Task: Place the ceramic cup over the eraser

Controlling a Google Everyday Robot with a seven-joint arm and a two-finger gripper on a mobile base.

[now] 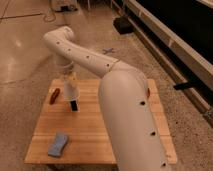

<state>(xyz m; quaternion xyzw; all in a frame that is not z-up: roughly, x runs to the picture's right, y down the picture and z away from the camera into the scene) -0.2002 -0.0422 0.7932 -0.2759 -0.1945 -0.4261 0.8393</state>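
Near the table's (100,135) left rear, the gripper (70,80) hangs clamped on the ceramic cup (70,91), directly above the upright eraser (74,104), whose top sits at the cup's mouth; lowering looks like the remaining move

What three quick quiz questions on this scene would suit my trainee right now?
1. True or false: the ceramic cup is directly above the eraser.
2. Which thing lies nearest the table's front-left corner? A) red oblong thing B) light blue wavy pad C) eraser
3. Fill in: the end effector is over the table's ____ left part.

Key: 1 true; 2 B; 3 rear.
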